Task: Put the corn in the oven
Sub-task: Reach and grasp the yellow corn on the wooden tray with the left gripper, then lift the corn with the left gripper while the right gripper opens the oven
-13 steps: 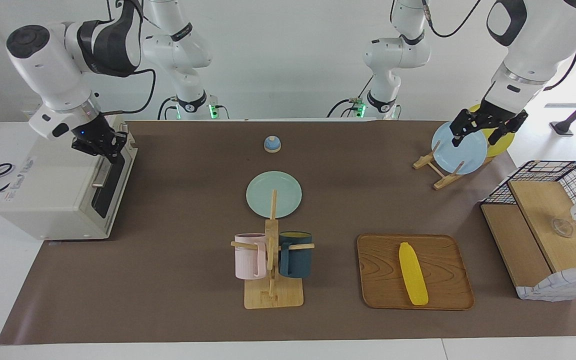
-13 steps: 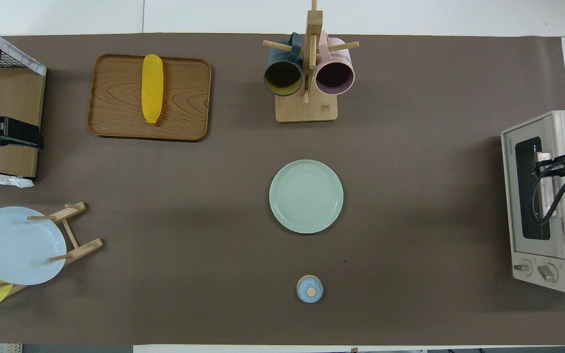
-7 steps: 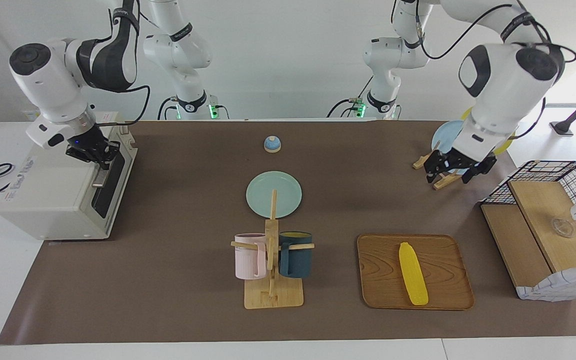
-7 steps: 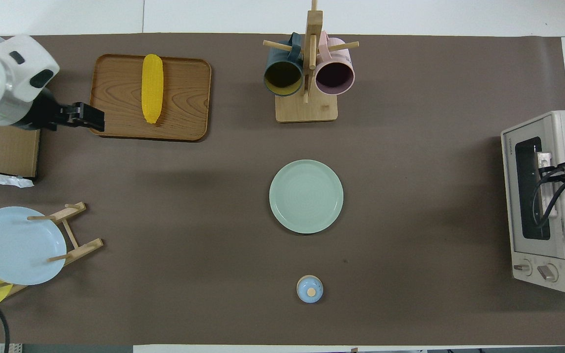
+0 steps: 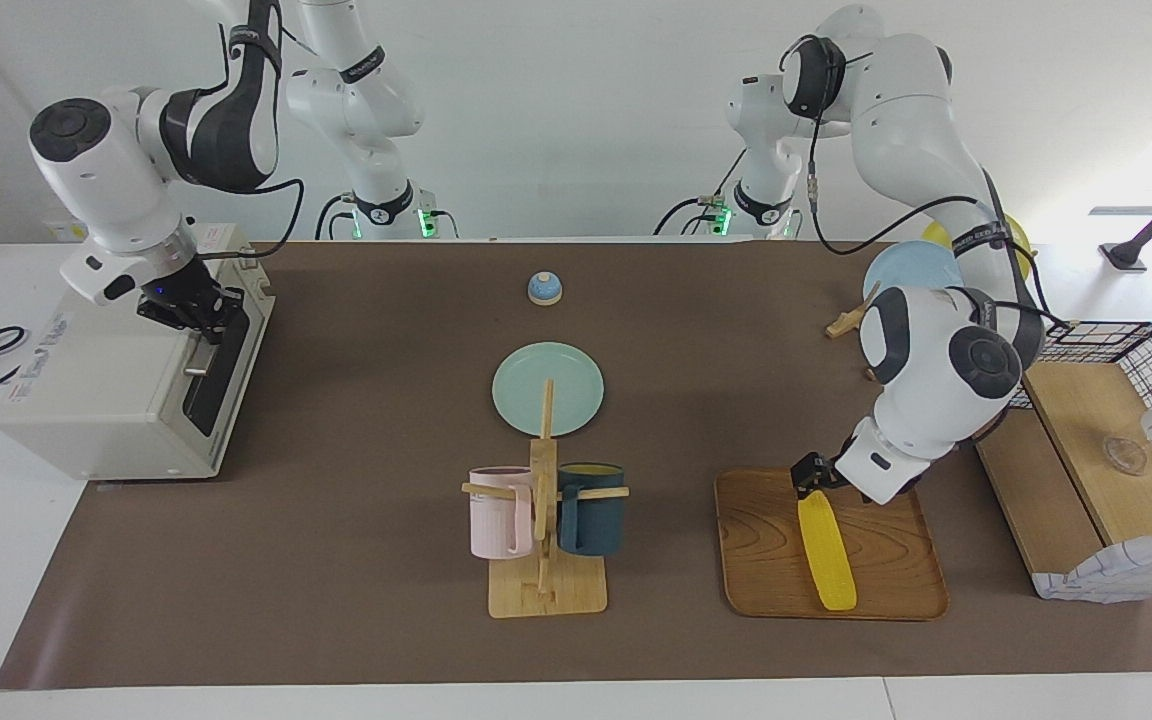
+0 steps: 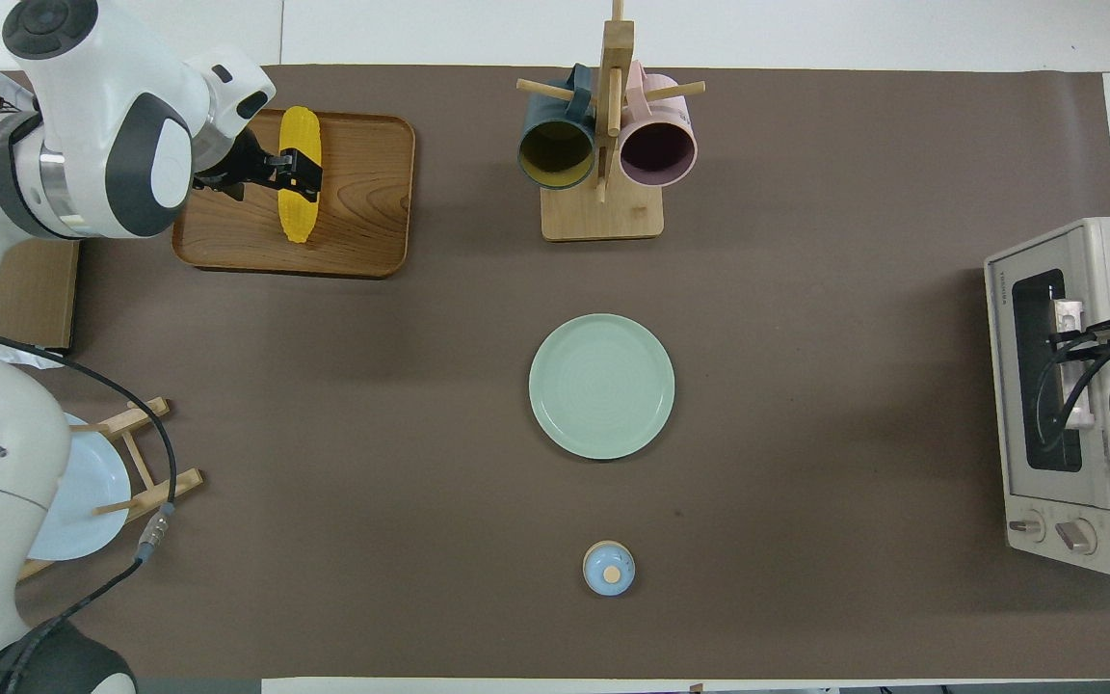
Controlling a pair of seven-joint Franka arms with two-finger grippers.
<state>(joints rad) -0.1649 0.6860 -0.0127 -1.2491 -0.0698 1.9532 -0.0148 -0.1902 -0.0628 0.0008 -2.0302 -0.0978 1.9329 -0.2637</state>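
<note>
Corn lies untouched on the wooden tray, directly under the left tool, whose fingers are spread wide over the cob's middle, no grip yet. Right tool, fingers shut, sits at the oven door handle; door looks closed. Grasp, door opening, transfer all remain.

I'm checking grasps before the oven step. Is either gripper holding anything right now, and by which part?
Left gripper: open over the corn, holding nothing. Right gripper: shut at the oven door's bar handle.
</note>
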